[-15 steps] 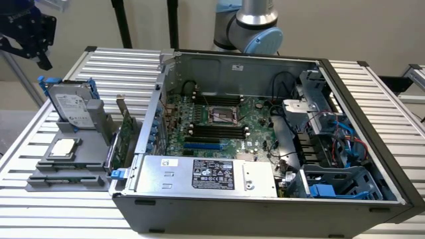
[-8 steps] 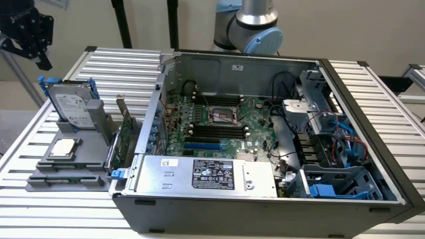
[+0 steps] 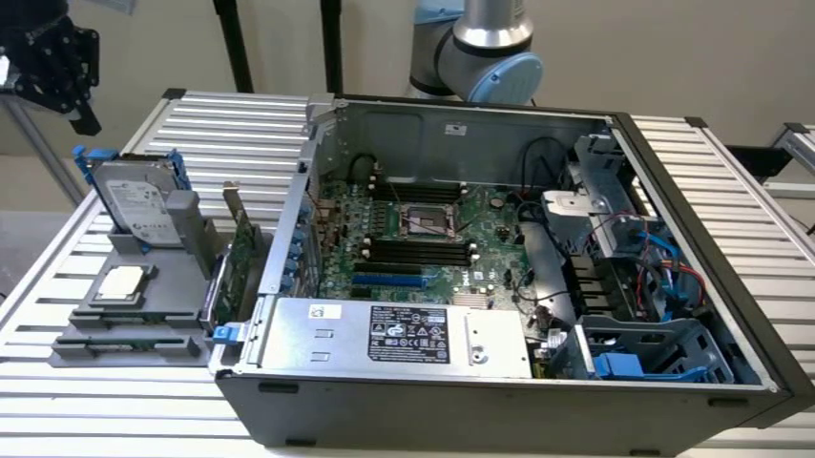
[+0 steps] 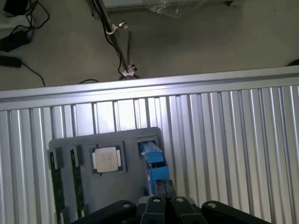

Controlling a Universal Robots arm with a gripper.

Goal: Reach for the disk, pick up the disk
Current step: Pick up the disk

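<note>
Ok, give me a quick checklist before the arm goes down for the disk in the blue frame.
1. Disk upright in the grey holder: ok.
2. Disk's top edge free, nothing on it: ok.
3. Gripper over the disk, apart from it: ok.
4. Gripper carrying nothing: ok.
5. Chip lying beside the disk, not touching it: ok.
6. Disk seated loosely enough to lift: cannot tell.

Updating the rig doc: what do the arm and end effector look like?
The arm has a silver-grey metal body with rounded joints and a light blue joint cap. The end effector is matte black and blocky, with rounded black housings along its base. No markings or cables are legible on either.
</note>
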